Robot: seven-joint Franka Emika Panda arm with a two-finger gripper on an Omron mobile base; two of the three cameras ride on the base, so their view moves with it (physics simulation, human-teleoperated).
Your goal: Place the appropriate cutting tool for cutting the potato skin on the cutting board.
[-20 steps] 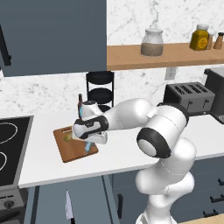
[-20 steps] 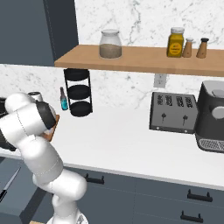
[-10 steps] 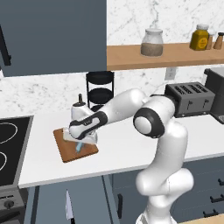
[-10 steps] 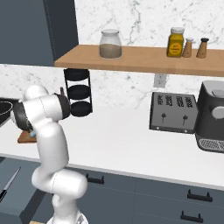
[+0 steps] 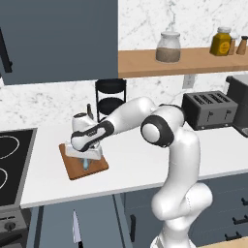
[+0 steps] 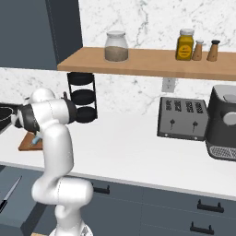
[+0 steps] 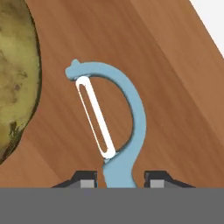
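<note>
I am looking down the hand view at the peeler (image 7: 124,127), and its looped light-blue head is lying over the wood of the cutting board (image 7: 175,96) with the white blade strip running along the inside of the loop. The slim handle is running down between my two dark fingertips (image 7: 87,177) — they are sitting on either side of it with a sliver of board showing on each side, so I cannot tell whether the gripper (image 7: 119,177) is clamping the handle or standing loose around it. The potato (image 7: 15,74) is bulging in at the left edge of that view (yellowish, mottled, resting on the board), just beside the peeler's head but apart from it.

From the left base view I am seeing the arm stretching out over the counter (image 5: 145,160) to the cutting board (image 5: 72,167), with the gripper (image 5: 86,162) pointing down onto it and a bit of the blue peeler (image 5: 86,163) showing under the hand. In the right base view the board (image 6: 28,142) is peeking out beside the arm. The knife (image 5: 75,230) is lying in the open drawer below the counter edge — well apart from the board. A toaster (image 5: 210,109) is sitting farther along the counter.
</note>
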